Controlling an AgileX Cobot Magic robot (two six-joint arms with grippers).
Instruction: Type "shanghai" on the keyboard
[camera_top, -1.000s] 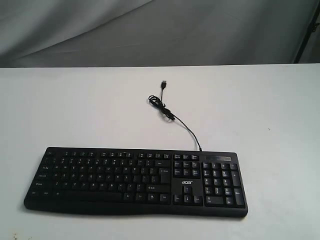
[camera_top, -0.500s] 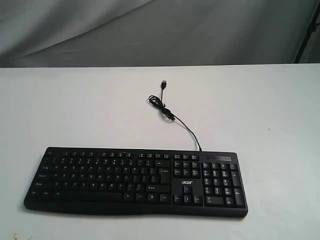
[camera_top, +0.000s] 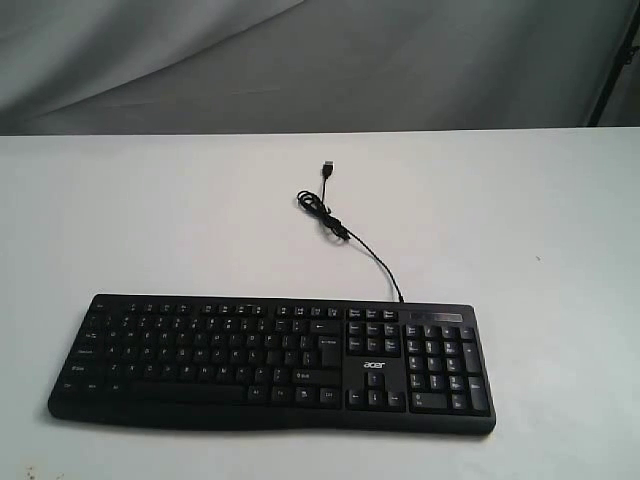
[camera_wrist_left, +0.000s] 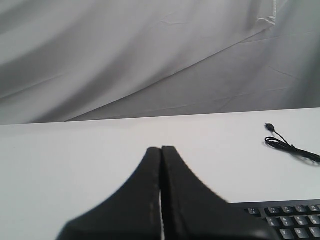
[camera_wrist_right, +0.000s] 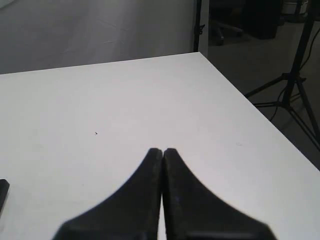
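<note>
Count of keyboards: one keyboard (camera_top: 270, 362), black, full width, with a number pad at its right end and a white "acer" logo.
Count of cables: one thin black cable (camera_top: 365, 252), with one small tangle along its run and one USB plug (camera_top: 327, 168) lying loose at its far end.
Count of tables: one white table (camera_top: 150, 220), with grey cloth (camera_top: 300, 60) hung behind it.
Count of my grippers: two, each with two black fingers.
My left gripper (camera_wrist_left: 161, 148): my fingers (camera_wrist_left: 145, 190) are pressed flat together with only a hairline seam between them. I grasp nothing.
My right gripper (camera_wrist_right: 162, 149): my fingers (camera_wrist_right: 185, 195) are clenched the same way, tip against tip, with nothing between them.
Keyboard on the table: it lies flat along the near edge in the exterior view, long side running across, somewhat left of middle. The cable leaves its back edge above the number pad.
Keyboard and my left fingers: one corner with a few rows of keys shows beside them. It does not touch them.
Keyboard and my right fingers: only a sliver of a black corner shows at the picture's edge, well to one side. I hang over bare white tabletop.
Beyond the table's edge: one black stand (camera_wrist_right: 295, 90) on the floor.
</note>
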